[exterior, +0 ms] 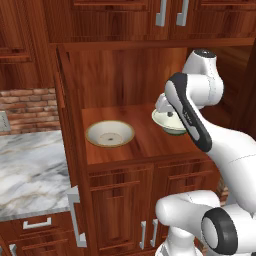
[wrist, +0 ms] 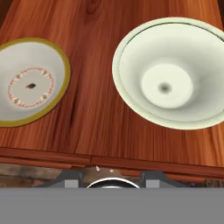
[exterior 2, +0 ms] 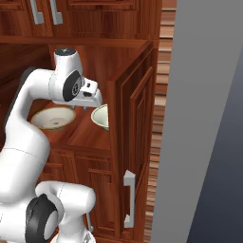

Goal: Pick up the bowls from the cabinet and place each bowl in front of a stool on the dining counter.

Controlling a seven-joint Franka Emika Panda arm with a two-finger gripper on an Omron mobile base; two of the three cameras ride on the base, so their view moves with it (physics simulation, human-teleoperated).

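Two bowls sit on the wooden shelf of the cabinet (exterior: 120,70). The left bowl (exterior: 110,133) (exterior 2: 53,118) (wrist: 30,83) is shallow and cream with an olive-tan rim. The right bowl (exterior: 169,123) (exterior 2: 101,116) (wrist: 168,72) is paler and looks deeper. My gripper (wrist: 113,180) (exterior 2: 93,105) hovers over the shelf's front edge, just short of the right bowl and pointing down. Its fingertips (wrist: 73,181) stand apart with nothing between them, so it is open. The stool and the dining counter are out of view.
The cabinet's doors are swung open on both sides of the shelf, the right door (exterior 2: 135,142) and the left door (exterior: 67,150). A marble worktop (exterior: 30,170) with a brick backsplash lies to the left. A grey panel (exterior 2: 204,118) stands on the right.
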